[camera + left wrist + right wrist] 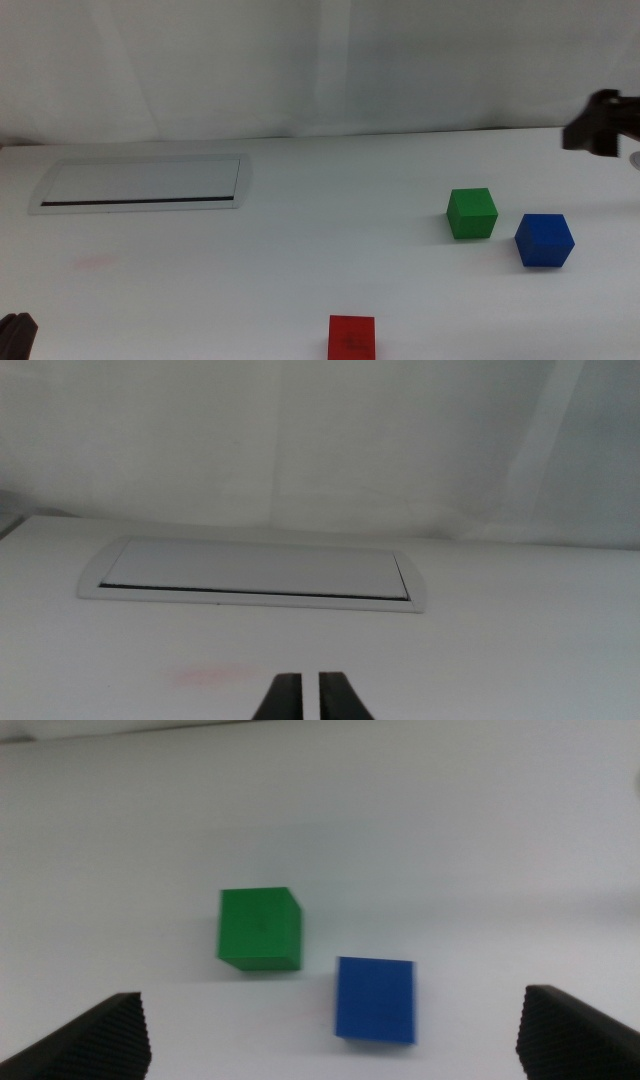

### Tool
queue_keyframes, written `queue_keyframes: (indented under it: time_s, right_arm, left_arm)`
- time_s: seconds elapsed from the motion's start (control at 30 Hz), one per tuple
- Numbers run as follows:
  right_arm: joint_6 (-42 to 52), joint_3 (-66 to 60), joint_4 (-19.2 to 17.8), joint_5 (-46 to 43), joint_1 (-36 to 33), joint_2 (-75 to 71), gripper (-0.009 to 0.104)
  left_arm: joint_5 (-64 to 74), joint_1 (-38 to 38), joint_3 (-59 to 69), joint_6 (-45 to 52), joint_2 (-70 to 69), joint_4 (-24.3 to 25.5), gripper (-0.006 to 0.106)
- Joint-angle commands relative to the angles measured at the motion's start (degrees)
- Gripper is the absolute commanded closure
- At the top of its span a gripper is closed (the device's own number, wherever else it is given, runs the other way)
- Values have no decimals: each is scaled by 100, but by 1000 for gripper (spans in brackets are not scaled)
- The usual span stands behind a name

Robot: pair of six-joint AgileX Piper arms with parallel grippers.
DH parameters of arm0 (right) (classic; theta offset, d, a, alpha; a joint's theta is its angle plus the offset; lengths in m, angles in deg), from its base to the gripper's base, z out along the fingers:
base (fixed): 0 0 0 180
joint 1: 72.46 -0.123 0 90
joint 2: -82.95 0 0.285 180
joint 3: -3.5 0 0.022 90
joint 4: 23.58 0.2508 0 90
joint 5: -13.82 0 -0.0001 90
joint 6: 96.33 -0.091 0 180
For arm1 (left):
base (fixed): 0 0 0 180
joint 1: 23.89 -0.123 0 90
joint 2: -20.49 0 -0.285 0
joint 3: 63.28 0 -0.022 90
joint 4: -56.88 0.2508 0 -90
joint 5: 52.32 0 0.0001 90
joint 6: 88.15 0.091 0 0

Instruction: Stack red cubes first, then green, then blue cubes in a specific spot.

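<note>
1. Stacking has not begun: you have three cubes lying apart on the table (300, 220), none on another.
2. Your red cube (352, 337) sits alone at the near edge of the middle view, well apart from the other two.
3. Your green cube (472, 213) and blue cube (545, 240) lie just beside each other on the right side, not touching, with the blue one nearer the camera.
4. Your right gripper (330, 1040) hangs above that pair with its jaws spread wide and nothing between them; in its wrist view both cubes show between the jaws (green (260, 928), blue (375, 999)).
5. Your left gripper (310, 700) waits at the near left corner, its jaws nearly closed with a thin gap and nothing held. It faces a flat grey hatch (250, 573) set in the table.
6. Everything is left: red stays at the bottom, then green, then blue on top. As I judge it, your right arm is lined up over the right cubes for an opening move, since red is the base.
</note>
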Motion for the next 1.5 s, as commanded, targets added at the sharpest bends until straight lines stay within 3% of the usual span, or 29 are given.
queue_keyframes:
  time_s: [0.0,0.23,0.43,0.9,1.47]
  right_arm:
    - [81,282,27,84,-207,369,-8]
    - [-385,948,-76,229,-769,1448,-8]
    - [-998,1308,-793,275,-1222,2323,-8]
    - [-1181,1330,-776,-182,-1254,3319,-8]
    - [-1263,1919,-776,48,-1263,4102,-8]
  left_arm:
    - [-21,-18,234,7,11,-24,103]
    - [-56,-18,234,7,11,-24,103]
    - [-56,-18,234,7,11,-24,103]
    - [-64,-18,234,7,11,-24,103]
    - [-69,-18,234,7,11,-24,103]
